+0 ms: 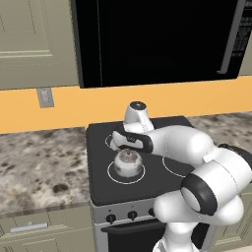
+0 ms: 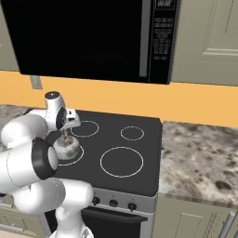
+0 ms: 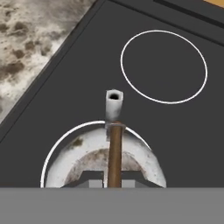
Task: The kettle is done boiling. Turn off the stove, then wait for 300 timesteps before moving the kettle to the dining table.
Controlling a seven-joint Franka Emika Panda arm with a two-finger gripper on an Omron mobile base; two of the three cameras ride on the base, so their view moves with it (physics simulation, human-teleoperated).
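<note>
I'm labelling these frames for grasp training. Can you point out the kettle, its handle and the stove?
kettle point(image 1: 127, 165): left base view, on its rounded silver body.
handle point(image 3: 115, 153): hand view, on the brown wire bar.
stove point(image 2: 139, 146): right base view, on bare black glass.

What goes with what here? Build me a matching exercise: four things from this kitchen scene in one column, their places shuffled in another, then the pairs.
Things:
1. kettle
2. microwave
3. knobs
4. wall outlet

Places:
A. on the orange wall, left of the stove
B. on the stove's front-left burner ring, under the gripper
C. along the stove's grey front panel
D. above the stove

Pairs: 1-B, 2-D, 3-C, 4-A
</note>
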